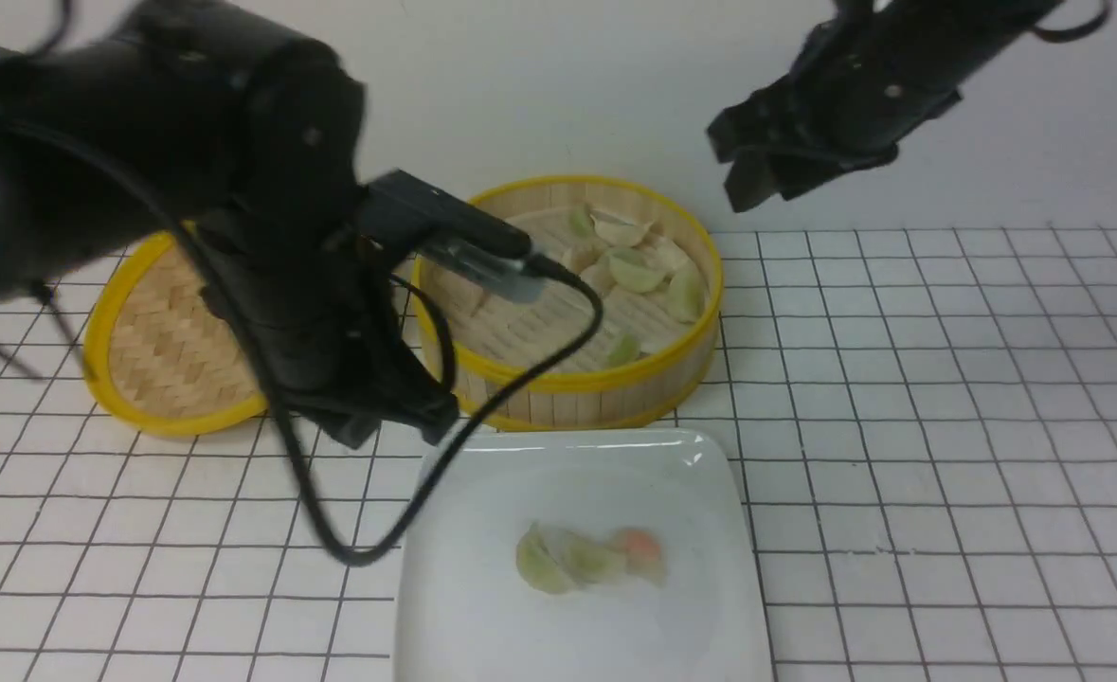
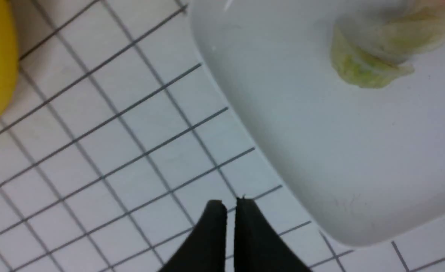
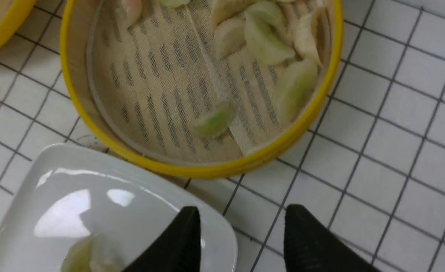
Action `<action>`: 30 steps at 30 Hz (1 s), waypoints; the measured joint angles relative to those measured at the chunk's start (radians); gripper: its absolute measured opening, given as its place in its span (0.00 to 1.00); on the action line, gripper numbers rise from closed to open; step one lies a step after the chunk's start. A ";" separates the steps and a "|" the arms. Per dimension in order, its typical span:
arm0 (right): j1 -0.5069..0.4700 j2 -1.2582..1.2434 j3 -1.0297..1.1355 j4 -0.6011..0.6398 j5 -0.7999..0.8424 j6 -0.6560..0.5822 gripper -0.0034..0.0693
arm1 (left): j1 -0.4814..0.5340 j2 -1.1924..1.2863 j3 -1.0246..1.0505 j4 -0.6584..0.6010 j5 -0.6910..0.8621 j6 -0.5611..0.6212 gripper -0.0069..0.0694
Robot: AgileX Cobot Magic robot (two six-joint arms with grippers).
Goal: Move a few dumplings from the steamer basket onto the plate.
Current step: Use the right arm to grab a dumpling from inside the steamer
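The steamer basket (image 1: 579, 383) stands behind the plate (image 1: 482, 493) and holds several pale dumplings (image 1: 636, 270) toward its right side. Three dumplings (image 1: 585, 557) lie together on the white plate, two green and one pinkish-orange. My left gripper (image 1: 395, 431) hangs low beside the plate's left edge; in the left wrist view the left gripper (image 2: 228, 204) is shut and empty over the tiles next to the plate (image 2: 320, 143). My right gripper (image 1: 757, 189) is raised above the basket's right; in the right wrist view the right gripper (image 3: 243, 213) is open and empty, with the basket (image 3: 207, 170) and dumplings (image 3: 269, 41) beyond.
The shallow woven lid (image 1: 170, 350) with a yellow rim lies left of the basket, partly behind my left arm. A black cable (image 1: 520, 379) loops from the left arm across the basket's front and the plate's left edge. The white tiled tabletop (image 1: 946, 426) stretches to the right.
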 joint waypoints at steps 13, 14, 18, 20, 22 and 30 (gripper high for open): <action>0.110 0.482 -0.384 -0.075 0.028 0.105 0.57 | 0.043 -0.425 0.260 -0.109 0.003 -0.009 0.08; 0.111 0.492 -0.385 -0.076 0.028 0.113 0.57 | 0.043 -0.435 0.270 -0.109 0.001 -0.009 0.08; 0.113 0.518 -0.386 -0.097 0.028 0.142 0.58 | 0.043 -0.453 0.289 -0.109 -0.005 -0.009 0.08; 0.113 0.526 -0.386 -0.108 0.028 0.162 0.58 | 0.043 -0.454 0.294 -0.109 -0.005 -0.009 0.08; 0.113 0.541 -0.386 -0.121 0.027 0.185 0.58 | 0.043 -0.454 0.297 -0.109 -0.005 -0.009 0.08; 0.113 0.574 -0.396 -0.061 0.022 0.212 0.52 | 0.043 -0.454 0.297 -0.109 0.021 -0.009 0.08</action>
